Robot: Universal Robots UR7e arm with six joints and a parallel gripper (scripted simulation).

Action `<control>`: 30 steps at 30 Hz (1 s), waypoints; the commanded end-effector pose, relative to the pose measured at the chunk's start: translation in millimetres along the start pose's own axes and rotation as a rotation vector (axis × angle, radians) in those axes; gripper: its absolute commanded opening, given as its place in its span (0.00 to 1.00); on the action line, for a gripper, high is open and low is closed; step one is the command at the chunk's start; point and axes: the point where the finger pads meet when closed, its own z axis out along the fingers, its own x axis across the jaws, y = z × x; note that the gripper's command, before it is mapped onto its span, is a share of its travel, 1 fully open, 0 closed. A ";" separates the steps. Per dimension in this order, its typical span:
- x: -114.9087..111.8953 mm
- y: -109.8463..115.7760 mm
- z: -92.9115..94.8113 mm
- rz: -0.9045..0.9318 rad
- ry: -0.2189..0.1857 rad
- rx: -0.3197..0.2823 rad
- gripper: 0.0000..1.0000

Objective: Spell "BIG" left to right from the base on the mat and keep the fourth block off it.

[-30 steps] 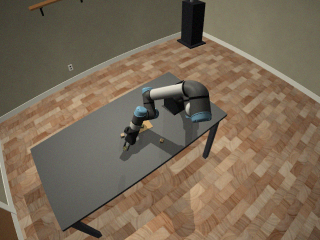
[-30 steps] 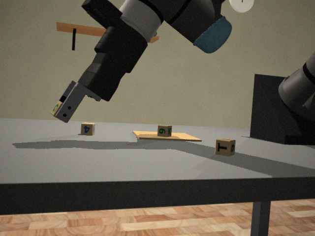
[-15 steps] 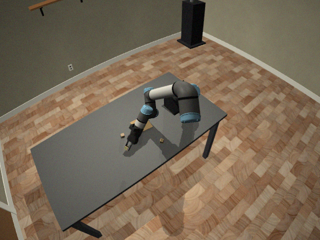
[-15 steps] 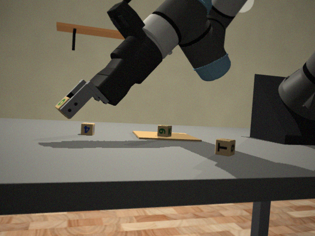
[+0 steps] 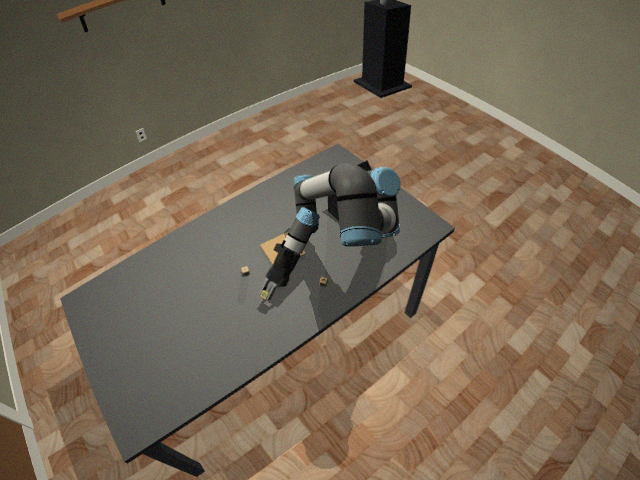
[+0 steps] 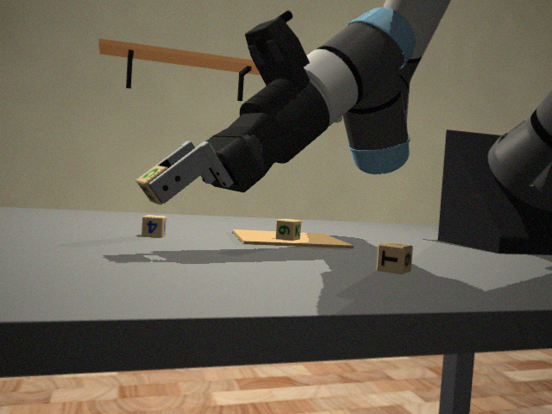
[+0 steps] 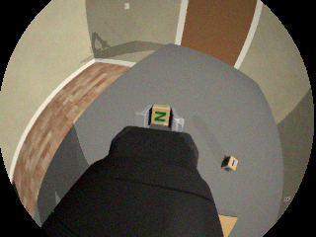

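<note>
— Holding what, up there?
— Your gripper [image 6: 156,181] pinches a block [image 6: 148,178], tilted, in the air, green G uppermost; the mat [image 6: 325,241] lies behind it.
— Why tilted?
— Probably to reorient the letter.

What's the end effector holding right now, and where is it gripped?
A letter block, clamped by two opposite side faces between the end effector fingers, lifted off the table.
</note>
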 end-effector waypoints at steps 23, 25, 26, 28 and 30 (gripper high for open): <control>-49.8 23.7 -37.5 -0.001 -0.097 0.133 0.49; -51.0 24.4 -38.3 -0.001 -0.099 0.135 0.49; -51.4 24.6 -38.6 -0.001 -0.100 0.136 0.49; -51.4 24.6 -38.6 -0.001 -0.100 0.136 0.49; -52.0 24.8 -39.0 -0.002 -0.101 0.138 0.49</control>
